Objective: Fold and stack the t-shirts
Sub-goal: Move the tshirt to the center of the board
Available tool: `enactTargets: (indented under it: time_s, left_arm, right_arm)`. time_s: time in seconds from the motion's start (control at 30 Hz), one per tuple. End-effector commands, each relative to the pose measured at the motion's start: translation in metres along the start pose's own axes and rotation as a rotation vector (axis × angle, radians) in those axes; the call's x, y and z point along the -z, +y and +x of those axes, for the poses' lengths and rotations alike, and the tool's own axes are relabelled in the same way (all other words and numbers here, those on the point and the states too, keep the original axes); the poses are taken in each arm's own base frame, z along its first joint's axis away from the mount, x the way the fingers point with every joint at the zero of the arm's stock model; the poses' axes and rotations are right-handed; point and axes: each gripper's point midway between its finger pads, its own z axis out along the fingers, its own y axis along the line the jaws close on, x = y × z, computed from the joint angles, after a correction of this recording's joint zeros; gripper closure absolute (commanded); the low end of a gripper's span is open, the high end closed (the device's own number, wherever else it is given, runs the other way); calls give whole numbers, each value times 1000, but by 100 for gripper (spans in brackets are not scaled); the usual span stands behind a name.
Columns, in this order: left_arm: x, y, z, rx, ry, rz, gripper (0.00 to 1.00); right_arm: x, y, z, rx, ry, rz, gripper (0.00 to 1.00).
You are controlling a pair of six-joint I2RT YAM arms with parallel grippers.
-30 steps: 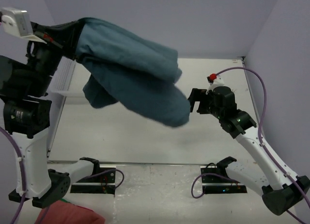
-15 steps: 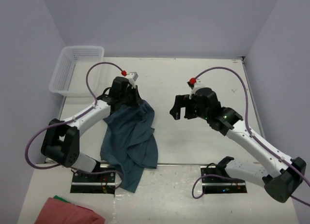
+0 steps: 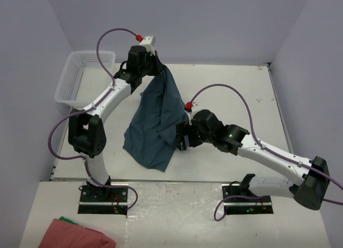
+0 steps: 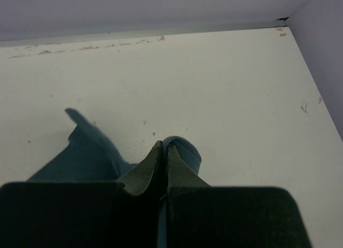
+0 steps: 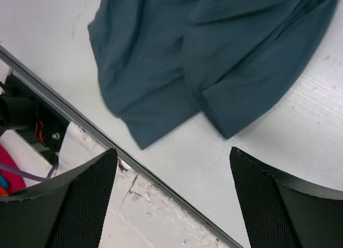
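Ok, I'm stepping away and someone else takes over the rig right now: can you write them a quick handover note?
Left hand: shut on the t-shirt, holding it up by a pinch of fabric at the far side. The lower end appears to rest on the table.
Right hand: open, empty, low beside the hanging shirt, above its bottom folds.
Done: shirt lifted. No fold made, nothing stacked.
Left: spread it flat, fold it, stack it.

No readable text, label, brand, number or sign can be made out on anything shown in these views.
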Motion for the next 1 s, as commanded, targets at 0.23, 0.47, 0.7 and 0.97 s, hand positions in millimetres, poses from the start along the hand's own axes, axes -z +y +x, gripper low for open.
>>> enactTargets:
  time_s: [0.23,0.47,0.7,0.97]
  left_arm:
    - [-11,21,17,4,23,-8,100]
    - [1,25,18,10,13,2,100]
    - [13,36,20,22,4,5,100]
    - [18,42,26,43,13,3,100]
  right_arm:
    - [-46,-52,52,-103,89,247,16]
    - [-76,-80,48,-168,114,418,23]
    - [-103,-100,36,-222,111,427,28]
    - [-114,-104,40,-240,134,411,59]
